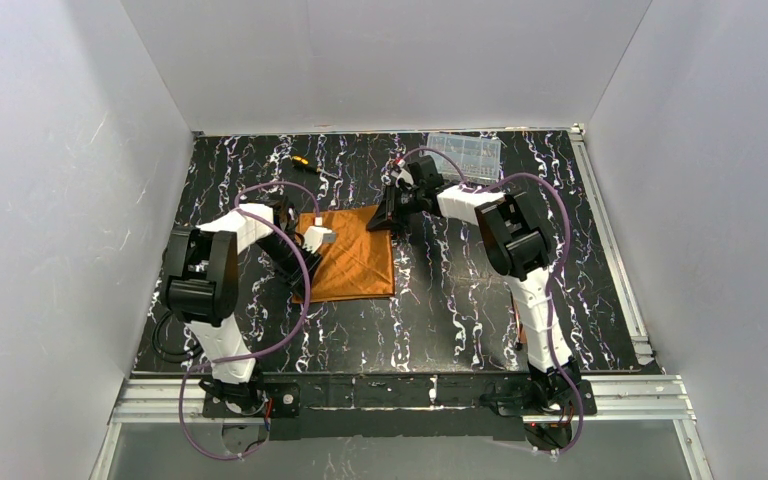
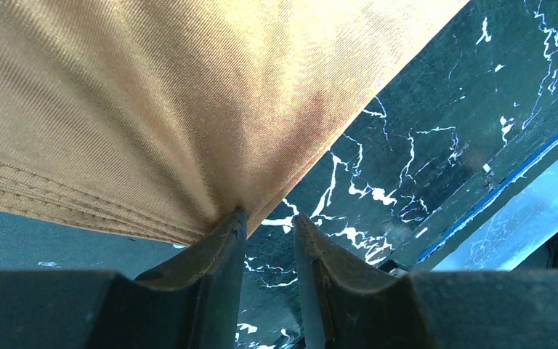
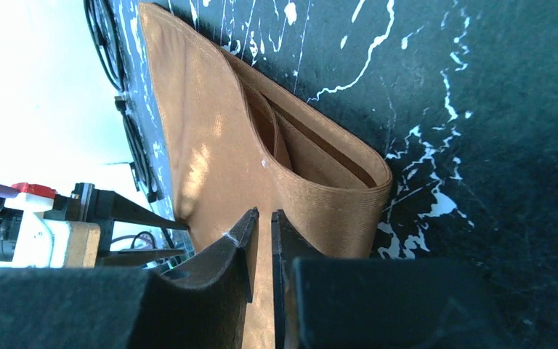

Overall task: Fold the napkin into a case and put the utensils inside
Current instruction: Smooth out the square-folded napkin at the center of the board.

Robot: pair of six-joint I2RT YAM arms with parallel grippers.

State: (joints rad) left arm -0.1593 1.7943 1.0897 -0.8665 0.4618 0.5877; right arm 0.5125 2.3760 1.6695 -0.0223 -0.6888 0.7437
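Looking down from the top camera, you see the rust-orange square cloth napkin (image 1: pixel 352 262) lying on the black, white-veined marble-pattern table (image 1: pixel 460 300), a little left of centre, between the two arms. Your left gripper (image 1: pixel 326 239) sits at the napkin's left edge and your right gripper (image 1: pixel 378 220) at its far right corner. From this height you cannot tell how either pair of fingers stands. Near the back wall lie a yellow-and-black handled screwdriver (image 1: pixel 307 166) and, further right, a clear plastic compartment box (image 1: pixel 465 155), both well apart from the cloth.

Through the left wrist camera, the napkin (image 2: pixel 152 109) fills the upper left, with its layered hem along the lower edge. Its creases run together at the tip of one finger (image 2: pixel 229 233). The left gripper (image 2: pixel 267 216) has its jaws a narrow gap apart, and only bare table shows between them.

Through the right wrist camera, the napkin (image 3: pixel 211 145) is folded over, its layers gaping apart like a pocket along the right-hand side. The right gripper (image 3: pixel 263 216) has its fingers pressed almost together, over the napkin's surface, and orange cloth shows in the slit between them. At the left of this view you can make out the left gripper (image 3: pixel 178 240) at the cloth's opposite edge, its two black fingers parted.
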